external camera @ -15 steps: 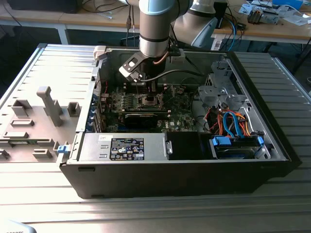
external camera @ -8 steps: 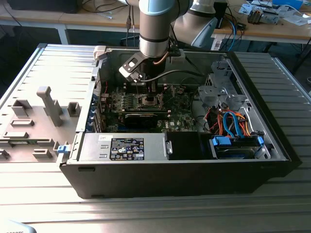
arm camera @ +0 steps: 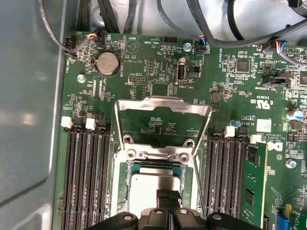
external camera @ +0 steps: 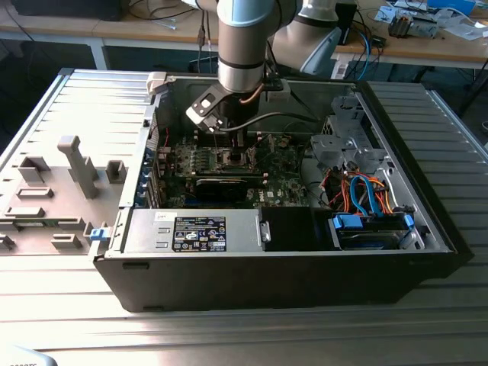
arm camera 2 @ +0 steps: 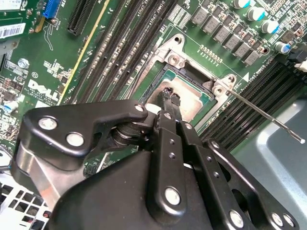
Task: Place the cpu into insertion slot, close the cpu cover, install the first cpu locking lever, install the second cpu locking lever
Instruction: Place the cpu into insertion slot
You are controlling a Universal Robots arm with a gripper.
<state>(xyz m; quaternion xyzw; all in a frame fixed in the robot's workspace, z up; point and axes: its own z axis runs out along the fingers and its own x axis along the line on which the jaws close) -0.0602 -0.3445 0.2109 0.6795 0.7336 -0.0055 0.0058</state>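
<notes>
The open computer case (external camera: 267,286) lies flat, its walls boxing in the arm (external camera: 242,46), which reaches straight down into the bay. A black cable loops close past it on the exterior view's right. The green circuit board (arm camera: 158,62) covers the case floor, and long black memory slots (arm camera: 86,177) run hard up against two opposite edges of the socket, so there is little room at those sides. The cpu cover (arm camera: 163,105) is swung up off its hinge edge, with the board showing through its window. Below it, the insertion slot (arm camera: 156,154) is uncovered, and the cpu (arm camera: 148,184) sits flat inside its silver rim. A thin locking lever (arm camera 2: 261,111) juts out from one socket corner, across the slots. The gripper (arm camera 2: 171,95) has its fingertips pinched together with nothing between them, down at the chip's top.
</notes>
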